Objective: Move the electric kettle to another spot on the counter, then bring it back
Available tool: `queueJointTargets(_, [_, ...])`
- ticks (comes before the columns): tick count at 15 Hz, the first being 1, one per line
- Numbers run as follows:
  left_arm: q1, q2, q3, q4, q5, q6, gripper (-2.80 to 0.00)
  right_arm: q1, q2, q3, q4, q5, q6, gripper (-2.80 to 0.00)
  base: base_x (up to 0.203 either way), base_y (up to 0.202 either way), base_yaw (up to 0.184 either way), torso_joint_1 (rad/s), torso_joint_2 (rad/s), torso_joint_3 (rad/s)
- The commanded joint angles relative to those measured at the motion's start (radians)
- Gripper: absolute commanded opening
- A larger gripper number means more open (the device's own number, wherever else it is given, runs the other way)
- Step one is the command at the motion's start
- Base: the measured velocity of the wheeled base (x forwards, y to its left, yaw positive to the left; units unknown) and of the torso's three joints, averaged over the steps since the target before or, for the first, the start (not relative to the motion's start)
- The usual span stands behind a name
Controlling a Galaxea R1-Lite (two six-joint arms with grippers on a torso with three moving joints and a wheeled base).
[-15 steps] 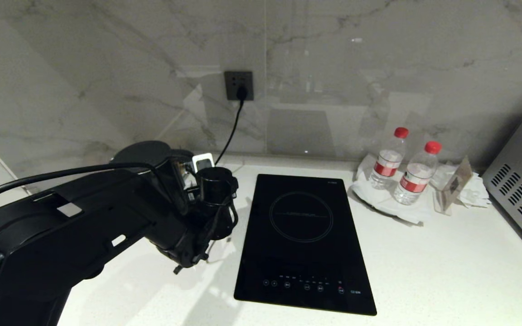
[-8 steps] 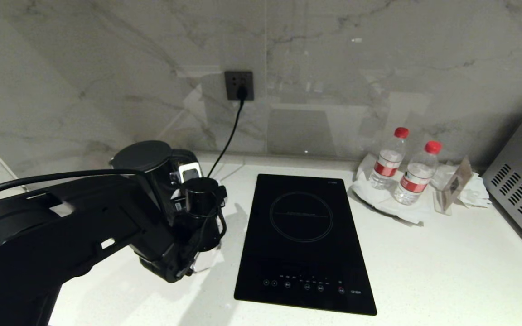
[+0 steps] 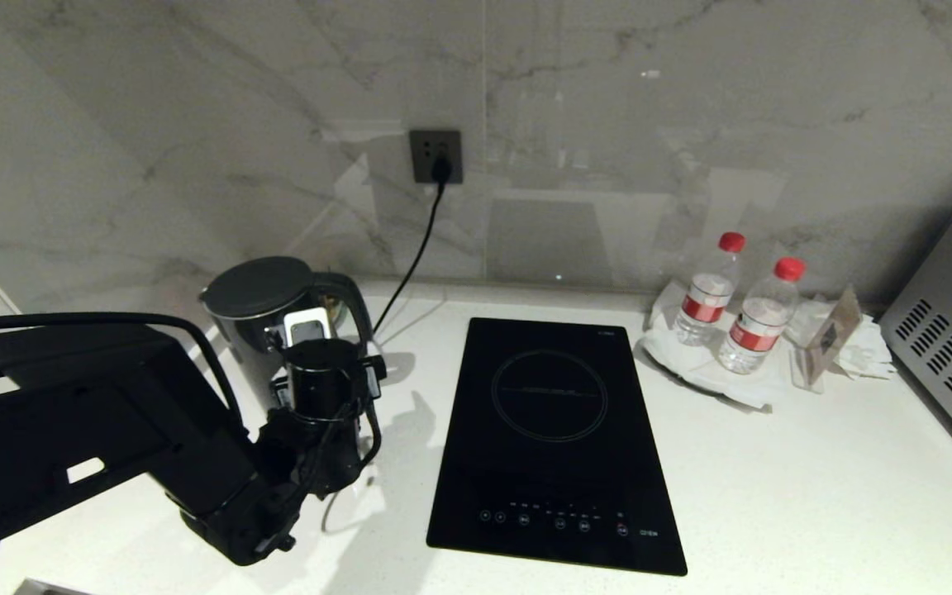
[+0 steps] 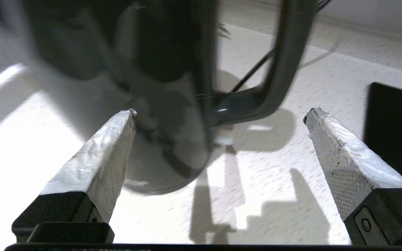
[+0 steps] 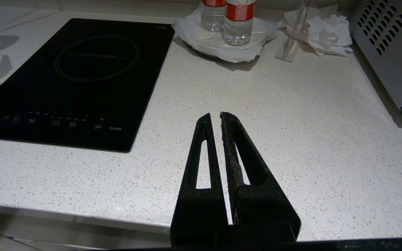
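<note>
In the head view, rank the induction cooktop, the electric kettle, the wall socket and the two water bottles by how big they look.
1. induction cooktop
2. electric kettle, partly hidden by the left arm
3. two water bottles, alike, so unranked
4. wall socket

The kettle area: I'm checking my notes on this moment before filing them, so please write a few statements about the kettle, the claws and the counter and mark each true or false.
1. The left claw is shut on the electric kettle's handle. False: its fingers stand wide open, empty, short of the electric kettle.
2. The kettle stands upright on the counter with its lid on. True.
3. The kettle sits on the induction cooktop. False: it stands on the counter beside the cooktop.
4. Two red-capped water bottles stand on the far side of the cooktop from the kettle. True.
5. The right claw grips a bottle. False: it is shut and empty over bare counter.
</note>
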Motion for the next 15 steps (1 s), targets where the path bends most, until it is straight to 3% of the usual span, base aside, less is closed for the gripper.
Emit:
queueJointTargets(1, [0.001, -0.055, 0.032, -0.007, 0.004, -0.001, 0.0, 0.0, 0.001, 0.0, 0.0, 0.001, -0.001, -2.8, 0.0, 0.0, 0.0, 0.0, 0.0, 0.0])
queueJointTargets(10, [-0.001, -0.064, 0.056, -0.007, 0.001, -0.002, 0.0, 0.0, 0.001, 0.0, 0.0, 0.001, -0.001, -2.8, 0.0, 0.0, 0.0, 0.0, 0.0, 0.0])
queueJointTargets(12, [-0.004, -0.067, 0.096, -0.007, -0.029, -0.001, 0.0, 0.0, 0.001, 0.0, 0.0, 0.001, -0.001, -2.8, 0.0, 0.0, 0.0, 0.0, 0.0, 0.0])
queueJointTargets(15, [-0.059, -0.045, 0.125, -0.009, -0.05, -0.004, 0.0, 0.0, 0.001, 0.0, 0.0, 0.001, -0.001, -2.8, 0.0, 0.0, 0.0, 0.0, 0.0, 0.0])
